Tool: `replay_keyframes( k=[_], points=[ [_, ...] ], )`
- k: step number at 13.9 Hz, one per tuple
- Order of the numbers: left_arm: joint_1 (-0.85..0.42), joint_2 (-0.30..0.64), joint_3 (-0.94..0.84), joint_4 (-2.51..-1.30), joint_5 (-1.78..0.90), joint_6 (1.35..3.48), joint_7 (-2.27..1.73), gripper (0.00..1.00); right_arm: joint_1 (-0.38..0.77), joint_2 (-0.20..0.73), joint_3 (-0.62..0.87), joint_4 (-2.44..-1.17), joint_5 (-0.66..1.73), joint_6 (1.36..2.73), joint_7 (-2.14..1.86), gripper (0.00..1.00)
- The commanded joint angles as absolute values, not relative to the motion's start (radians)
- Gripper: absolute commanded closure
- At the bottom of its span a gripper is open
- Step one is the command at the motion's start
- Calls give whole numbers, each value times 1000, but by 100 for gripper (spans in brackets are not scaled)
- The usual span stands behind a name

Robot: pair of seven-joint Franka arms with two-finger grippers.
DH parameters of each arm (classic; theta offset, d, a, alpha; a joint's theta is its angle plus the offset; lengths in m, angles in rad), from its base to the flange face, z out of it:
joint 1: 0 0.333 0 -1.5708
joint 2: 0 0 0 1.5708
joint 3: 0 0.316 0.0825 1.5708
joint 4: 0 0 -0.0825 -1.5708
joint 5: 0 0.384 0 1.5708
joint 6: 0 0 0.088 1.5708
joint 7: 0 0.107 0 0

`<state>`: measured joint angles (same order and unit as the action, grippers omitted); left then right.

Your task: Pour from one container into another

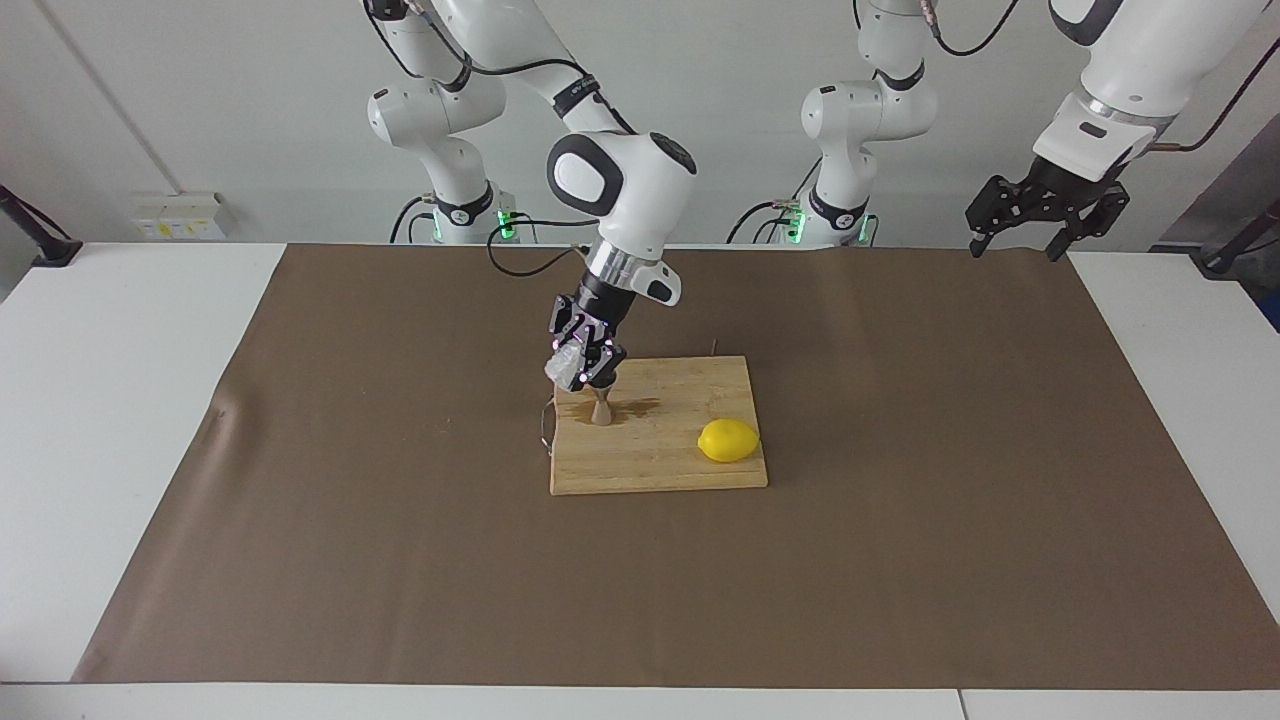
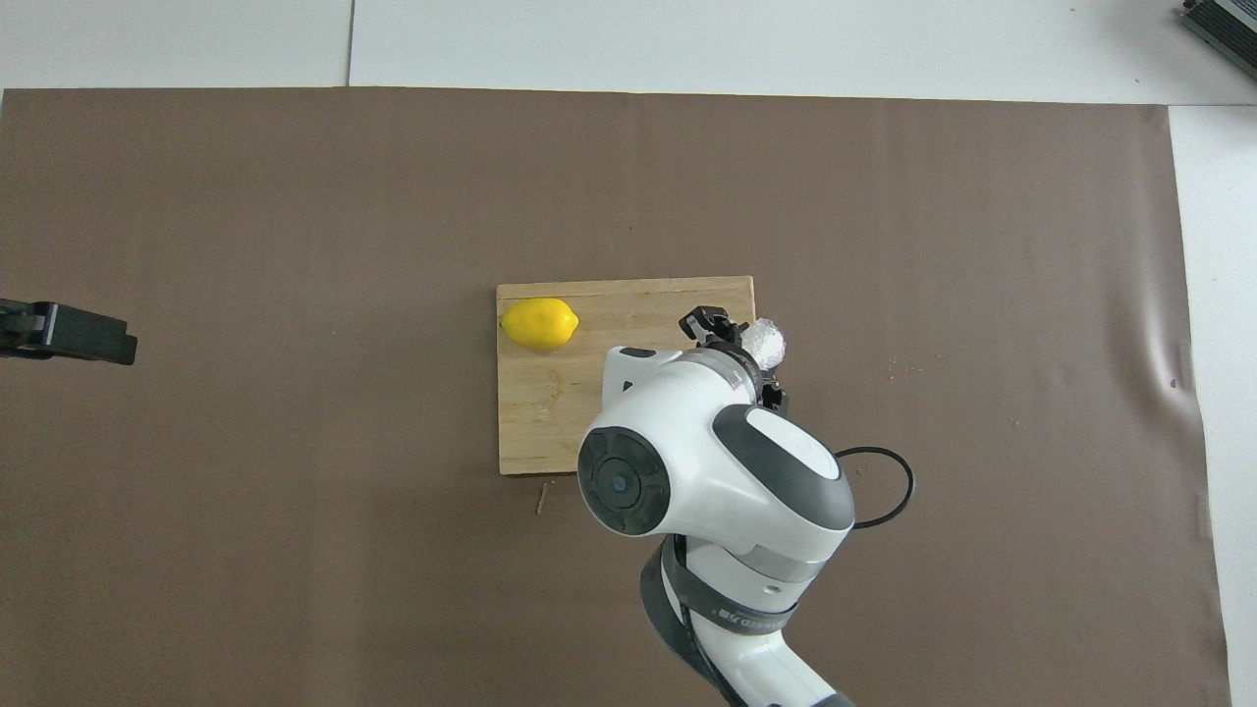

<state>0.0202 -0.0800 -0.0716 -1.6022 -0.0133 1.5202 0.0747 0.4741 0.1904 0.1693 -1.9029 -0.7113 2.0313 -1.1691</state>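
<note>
Tumbler of clear, textured, whitish glass (image 1: 561, 369), small and squat, sits clamped in the right gripper (image 1: 583, 352), tipped over on a slant above the corner of the board at the right arm's end. The gripper's fingers are closed on the glass. Directly under the gripper stands a small brown wooden-looking object (image 1: 601, 408), hourglass-shaped, upright on a rectangular pale wooden cutting board (image 1: 660, 450). The tumbler's lower end hangs just above and beside the wooden-looking object's top; contact between the two cannot be confirmed. In the overhead view the tumbler (image 2: 763, 341) shows past the gripper (image 2: 729, 336) at the board's (image 2: 550, 412) edge, while the arm hides the wooden-looking object. A dark wet-looking patch (image 1: 640, 405) marks the board beside the wooden-looking object. A yellow lemon (image 1: 728, 440) lies on the same board, toward the left arm's end, well apart from the wooden-looking object. The board rests on a brown paper sheet (image 1: 900, 500) covering a white table (image 1: 120, 450). The left gripper (image 1: 1045, 215) waits raised over the sheet's edge at its own end, fingers spread apart, holding nothing.
</note>
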Motion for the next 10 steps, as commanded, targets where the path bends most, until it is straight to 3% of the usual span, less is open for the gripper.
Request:
replay_keyframes(
  k=[1,10],
  points=[
    [32,-109,-75,-1631,-26,1517,69,0,466,192,173,-1879,-727,2006,-1149,100],
    [32,-109,-75,-1631,-26,1517,69,0,434,199,173,-1845,-634,2009,-1092,100]
  ],
)
